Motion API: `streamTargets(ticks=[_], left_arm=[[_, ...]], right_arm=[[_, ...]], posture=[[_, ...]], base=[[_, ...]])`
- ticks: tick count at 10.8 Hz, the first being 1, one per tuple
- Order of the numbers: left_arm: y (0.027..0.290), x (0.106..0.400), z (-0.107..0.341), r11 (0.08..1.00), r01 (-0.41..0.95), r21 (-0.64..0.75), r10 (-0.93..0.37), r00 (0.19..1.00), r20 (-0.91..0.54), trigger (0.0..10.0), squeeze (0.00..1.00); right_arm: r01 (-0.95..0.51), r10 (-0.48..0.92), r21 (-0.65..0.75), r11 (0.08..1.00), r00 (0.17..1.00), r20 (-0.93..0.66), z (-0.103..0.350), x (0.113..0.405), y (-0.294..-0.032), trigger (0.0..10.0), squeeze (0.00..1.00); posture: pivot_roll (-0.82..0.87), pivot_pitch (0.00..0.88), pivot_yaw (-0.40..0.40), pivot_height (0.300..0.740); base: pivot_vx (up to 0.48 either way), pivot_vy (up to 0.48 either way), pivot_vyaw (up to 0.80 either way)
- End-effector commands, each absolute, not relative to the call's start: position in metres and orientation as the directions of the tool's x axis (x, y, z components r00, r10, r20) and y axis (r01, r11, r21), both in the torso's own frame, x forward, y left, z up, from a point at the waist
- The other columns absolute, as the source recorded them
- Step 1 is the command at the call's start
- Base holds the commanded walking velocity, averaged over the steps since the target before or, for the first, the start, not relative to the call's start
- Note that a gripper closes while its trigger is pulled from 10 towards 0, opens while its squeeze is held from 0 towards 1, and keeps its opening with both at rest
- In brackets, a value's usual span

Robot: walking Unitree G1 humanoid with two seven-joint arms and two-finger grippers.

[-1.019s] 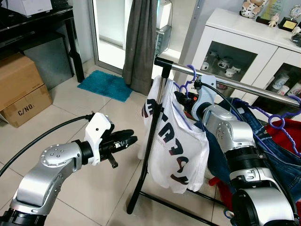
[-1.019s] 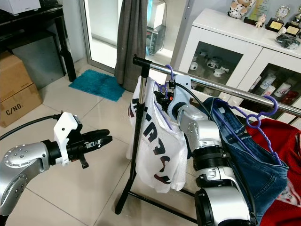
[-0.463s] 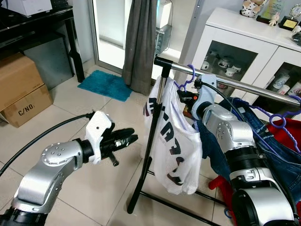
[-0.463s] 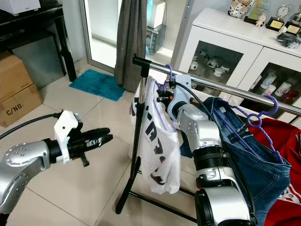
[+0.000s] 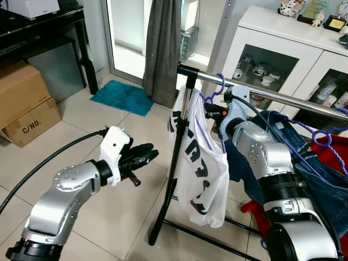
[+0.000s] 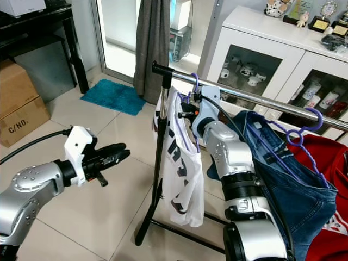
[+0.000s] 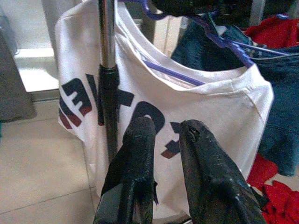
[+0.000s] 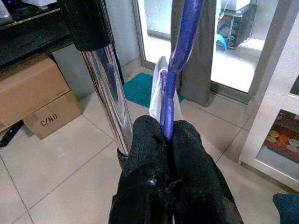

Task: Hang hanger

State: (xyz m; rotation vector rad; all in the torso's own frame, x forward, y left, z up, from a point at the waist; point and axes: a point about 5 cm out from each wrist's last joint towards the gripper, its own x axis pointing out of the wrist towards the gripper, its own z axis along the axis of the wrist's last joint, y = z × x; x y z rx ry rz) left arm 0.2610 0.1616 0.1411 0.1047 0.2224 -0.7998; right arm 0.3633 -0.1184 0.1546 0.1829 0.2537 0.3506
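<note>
A white T-shirt (image 5: pixel 201 163) with dark lettering hangs on a purple hanger (image 8: pixel 182 42). The hanger's hook (image 5: pixel 219 83) sits over the chrome rail (image 5: pixel 261 93) of a clothes rack, close to the black upright post (image 5: pixel 176 157). My right gripper (image 8: pixel 167 128) is shut on the hanger's neck just below the rail, also seen at the shirt's collar (image 5: pixel 215 111). My left gripper (image 5: pixel 147 154) is held out low to the left of the rack, shut, with nothing in it. In the left wrist view its fingers (image 7: pixel 135 154) point at the shirt (image 7: pixel 210 107) and post.
Blue jeans (image 5: pixel 304 163) and a red garment (image 5: pixel 334 155) hang further right on the same rail. A white glass-front cabinet (image 5: pixel 283 49) stands behind. A grey curtain (image 5: pixel 166 49), a blue mat (image 5: pixel 122 98) and a cardboard box (image 5: pixel 22 103) lie to the left on the tiled floor.
The shirt has swung from broadside to nearly edge-on and hangs closer to the post. My left gripper has moved a little. The right gripper still holds the hanger.
</note>
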Motion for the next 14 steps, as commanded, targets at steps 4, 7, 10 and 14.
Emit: streamTargets(ticks=[4, 7, 10, 14], left_arm=[[0.167, 0.268, 0.147, 0.836, 0.545, 0.067, -0.529, 0.832, -0.166, 10.0, 0.0], [0.159, 0.267, 0.144, 0.866, 0.498, 0.047, -0.488, 0.862, -0.14, 10.0, 0.0], [0.161, 0.263, 0.14, 0.878, 0.477, 0.034, -0.467, 0.872, -0.149, 10.0, 0.0], [0.16, 0.262, 0.14, 0.874, 0.485, 0.04, -0.473, 0.867, -0.157, 10.0, 0.0]], right_arm=[[-0.33, 0.341, 0.146, 0.933, 0.939, -0.055, 0.176, 0.351, -0.133, 0.0, 0.0], [-0.346, 0.347, 0.081, 0.935, 0.938, 0.001, 0.178, 0.324, -0.147, 0.0, 0.0], [-0.322, 0.324, 0.037, 0.946, 0.944, -0.066, 0.153, 0.301, -0.154, 0.0, 0.0], [-0.32, 0.323, 0.039, 0.946, 0.943, -0.08, 0.147, 0.292, -0.153, 0.0, 0.0]], posture=[[-0.05, 0.0, -0.104, 0.74], [-0.06, 0.0, -0.105, 0.74], [-0.06, 0.0, -0.115, 0.74], [-0.05, 0.0, -0.114, 0.74]], base=[[0.0, 0.0, 0.0], [0.0, 0.0, 0.0], [-0.189, 0.0, 0.0], [-0.27, 0.0, 0.0]])
